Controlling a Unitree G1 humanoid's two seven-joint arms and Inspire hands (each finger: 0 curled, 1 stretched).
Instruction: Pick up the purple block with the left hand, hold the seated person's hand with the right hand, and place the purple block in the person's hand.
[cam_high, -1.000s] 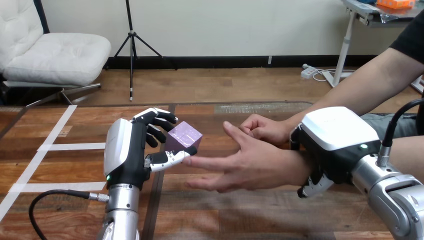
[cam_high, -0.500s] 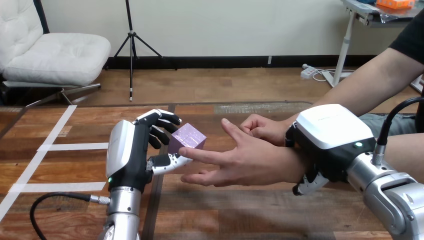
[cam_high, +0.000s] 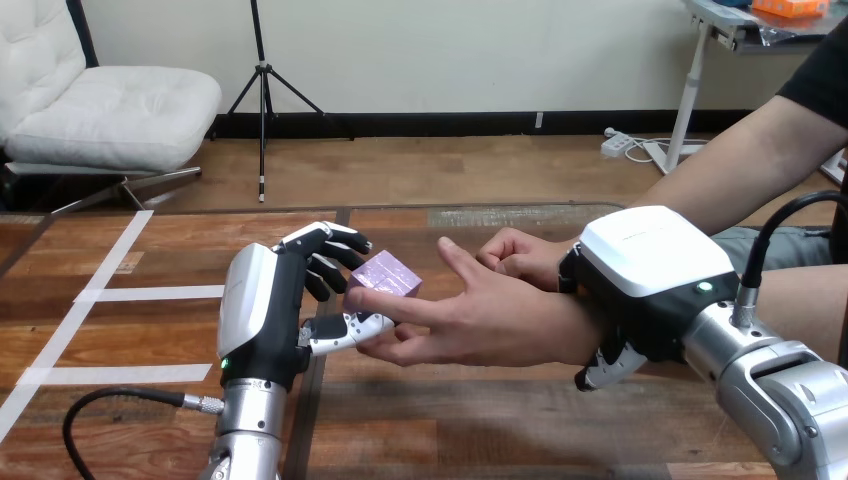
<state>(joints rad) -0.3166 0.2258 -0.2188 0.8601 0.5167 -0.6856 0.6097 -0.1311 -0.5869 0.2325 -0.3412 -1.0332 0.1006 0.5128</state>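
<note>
The purple block is a small cube held above the table in my left hand, with the fingers curled over its far side and the thumb under it. The person's open hand reaches in from the right, its back toward me, and its fingertips touch the block and my thumb. My right hand is wrapped over the person's wrist, with its fingers curling under that wrist. The person's other hand rests as a loose fist on the table just behind.
The wooden table carries strips of white tape at the left. A dark seam in the tabletop runs from the far edge to the near edge past my left arm.
My left hand has carried the block a little to the right and nearer the person's palm. My right hand and the person's hand have shifted left, so the fingertips now touch the block.
</note>
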